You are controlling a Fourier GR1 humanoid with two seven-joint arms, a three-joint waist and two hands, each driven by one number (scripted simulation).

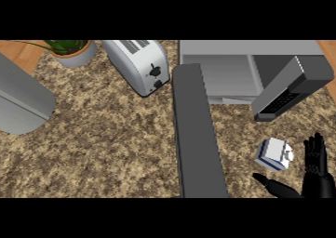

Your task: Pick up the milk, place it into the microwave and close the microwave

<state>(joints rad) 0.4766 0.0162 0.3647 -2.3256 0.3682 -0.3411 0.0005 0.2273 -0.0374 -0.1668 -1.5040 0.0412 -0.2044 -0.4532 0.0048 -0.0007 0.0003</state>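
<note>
Fingers (pixel 315 151) of the right hand (pixel 316 179) stand straight and spread, with the thumb stretched out to the left, holding nothing. Just left of those fingers, apart from them, the milk carton (pixel 274 154) lies on the speckled worktop (pixel 108 144), beyond the thumb's tip. Farther beyond the fingers sits the microwave (pixel 252 65), its door (pixel 291 88) swung open and angled out toward the hand. A long grey bar (pixel 196 139) runs left of the carton. Well to the left stand a toaster (pixel 139 65) and a potted plant (pixel 72 51). A large grey object (pixel 16 97) shows at the far left; the left hand is out of sight.
</note>
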